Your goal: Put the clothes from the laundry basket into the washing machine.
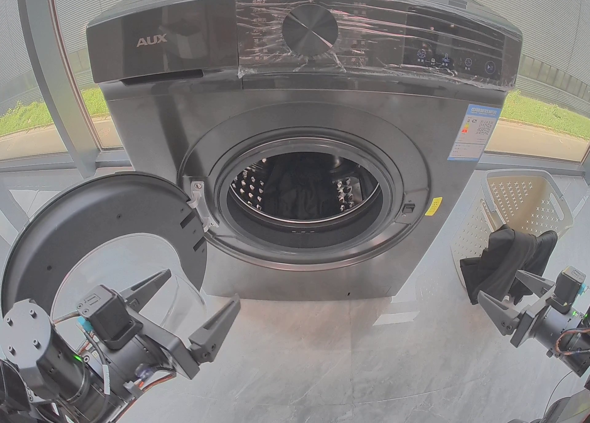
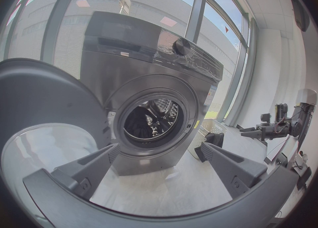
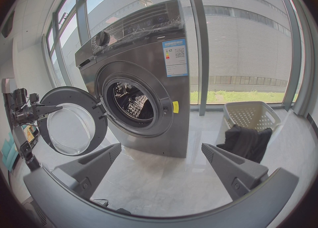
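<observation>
Garment (image 1: 507,261): black, draped over the front rim of the basket (image 1: 528,197), part hanging down outside. The basket stands on the floor (image 1: 344,350) just right of the washer (image 1: 307,135), by its front corner.

Drum (image 1: 258,187): port open, a dark cloth already lying inside. Door (image 1: 80,215) is swung fully out to the washer's left, so the opening is unobstructed.

R gripper (image 1: 501,286): low, right of the washer, just in front of the draped garment. Fingers spread, nothing between them. Contact w/ the cloth can't be confirmed — it looks just short of it.

L gripper (image 1: 200,289): low, in front of the door, left of the port. Fingers spread wide, empty.

Step in hand, as judged: pickup of the next item from the basket; at least one piece is loaded and one remains.

Next move calls for: R gripper to advance onto the folded bulk at the rim, pinch a thick bunch and lift it clear of the basket, then carry it left to the port and push it well inside. Risk — trailing cloth may snag on the rim or drag the basket.
</observation>
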Motion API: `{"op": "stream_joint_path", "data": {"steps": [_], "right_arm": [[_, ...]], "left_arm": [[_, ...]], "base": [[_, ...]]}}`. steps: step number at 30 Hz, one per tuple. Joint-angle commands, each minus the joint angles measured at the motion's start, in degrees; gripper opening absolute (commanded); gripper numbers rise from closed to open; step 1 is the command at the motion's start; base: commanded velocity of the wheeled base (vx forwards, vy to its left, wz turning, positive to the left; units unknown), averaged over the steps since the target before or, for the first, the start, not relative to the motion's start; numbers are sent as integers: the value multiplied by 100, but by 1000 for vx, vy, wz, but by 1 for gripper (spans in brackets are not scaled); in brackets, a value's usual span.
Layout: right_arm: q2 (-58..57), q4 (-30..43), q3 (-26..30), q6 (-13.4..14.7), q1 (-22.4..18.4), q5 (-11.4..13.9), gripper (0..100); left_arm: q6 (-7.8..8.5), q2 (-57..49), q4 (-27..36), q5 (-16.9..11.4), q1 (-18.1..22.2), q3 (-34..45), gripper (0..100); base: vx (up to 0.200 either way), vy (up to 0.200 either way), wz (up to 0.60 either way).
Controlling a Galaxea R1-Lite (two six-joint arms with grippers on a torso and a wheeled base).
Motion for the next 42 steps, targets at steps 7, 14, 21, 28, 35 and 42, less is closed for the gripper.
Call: {"op": "stream_joint_path", "data": {"steps": [7, 14, 21, 28, 35, 42], "right_arm": [[-2227, 1599, 99, 47, -342, -290, 100], [-3844, 3155, 99, 12, -1133, -211, 100], [-5101, 4113, 99, -32, -1634, -114, 100], [-6226, 5133, 99, -67, -2030, 220, 100], [-6217, 5133, 99, -84, -2030, 202, 100], [-6208, 5133, 99, -278, -2038, 35, 100]], "left_arm": [[124, -1226, 280, 177, 505, 549, 100], [-17, -2316, 1651, 141, 857, 549, 100], [9, -3740, 3172, 141, 769, 549, 100], [-17, -4882, 4595, 124, 1314, 549, 100], [44, -5665, 5562, 80, 2201, 549, 100], [44, -6130, 6151, -113, 2983, 549, 100]], "base": [[-143, 0, 0], [0, 0, 0], [0, -114, 0], [0, -200, 0], [0, -114, 0], [0, 0, 0]]}}
